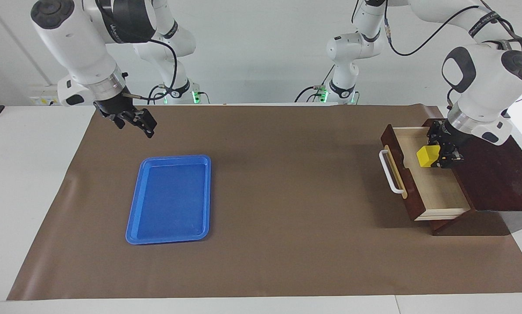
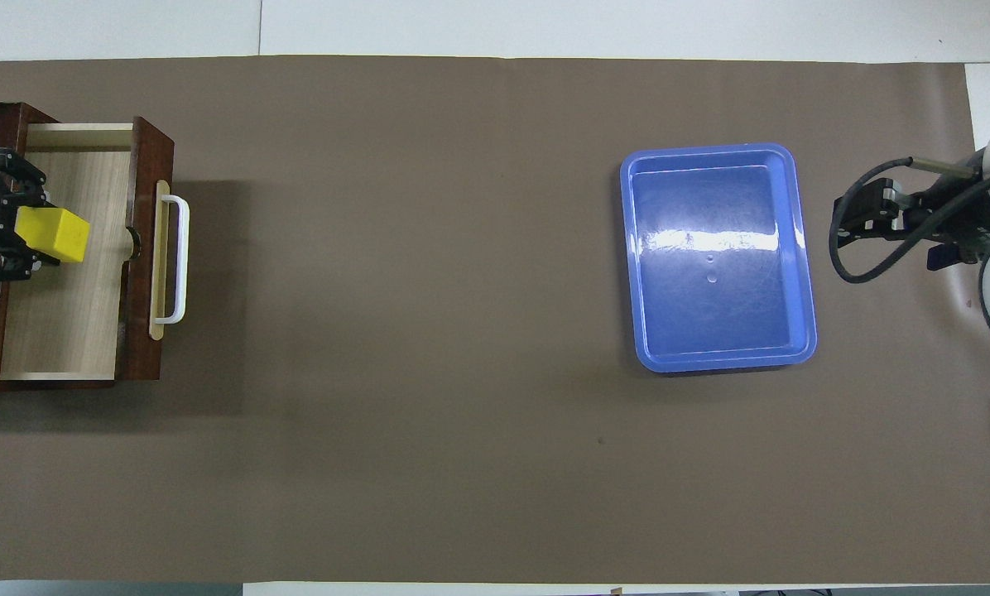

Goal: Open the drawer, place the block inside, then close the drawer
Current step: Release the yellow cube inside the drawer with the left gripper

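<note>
The drawer (image 1: pixel 437 192) (image 2: pixel 64 314) stands pulled out of its dark brown box (image 1: pixel 492 165), pale wood inside showing and white handle (image 1: pixel 390 172) (image 2: pixel 177 257) facing the mat's middle. My left gripper (image 1: pixel 437 157) (image 2: pixel 23 236) is shut on the yellow block (image 1: pixel 427 156) (image 2: pixel 55 233) and holds it over the drawer's inside, close to the box. I cannot tell whether the block touches the drawer floor. My right gripper (image 1: pixel 138 121) (image 2: pixel 867 219) hangs open and empty over the mat, off the blue tray, toward the right arm's end.
An empty blue tray (image 1: pixel 169 200) (image 2: pixel 714 265) lies on the brown mat (image 1: pixel 287 209) toward the right arm's end. The box with the drawer sits at the left arm's end, at the mat's edge.
</note>
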Robot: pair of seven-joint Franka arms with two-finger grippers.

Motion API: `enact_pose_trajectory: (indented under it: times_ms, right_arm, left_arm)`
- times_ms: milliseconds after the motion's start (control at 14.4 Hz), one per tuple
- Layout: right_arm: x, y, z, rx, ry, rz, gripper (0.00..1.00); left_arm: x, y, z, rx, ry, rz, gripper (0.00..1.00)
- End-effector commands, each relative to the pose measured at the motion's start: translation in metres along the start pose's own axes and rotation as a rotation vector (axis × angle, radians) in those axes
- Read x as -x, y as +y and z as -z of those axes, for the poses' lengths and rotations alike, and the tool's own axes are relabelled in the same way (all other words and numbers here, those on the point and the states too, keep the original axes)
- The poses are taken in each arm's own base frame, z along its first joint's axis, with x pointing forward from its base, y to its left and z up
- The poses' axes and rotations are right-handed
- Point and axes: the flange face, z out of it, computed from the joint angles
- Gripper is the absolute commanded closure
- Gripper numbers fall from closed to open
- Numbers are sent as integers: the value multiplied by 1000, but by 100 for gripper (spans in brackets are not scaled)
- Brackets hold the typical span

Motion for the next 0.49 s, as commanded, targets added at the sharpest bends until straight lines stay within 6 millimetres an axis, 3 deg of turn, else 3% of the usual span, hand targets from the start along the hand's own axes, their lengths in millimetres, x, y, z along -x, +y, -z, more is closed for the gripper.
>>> enact_pose_trajectory:
  times_ms: [0, 416]
  right_arm:
    - [4, 21, -11, 13, -17, 119, 0]
    - [6, 21, -14, 11, -24, 135, 0]
  left_arm:
    - [9, -22, -19, 8, -10, -18, 100]
    - [18, -40, -50, 14, -10, 8, 100]
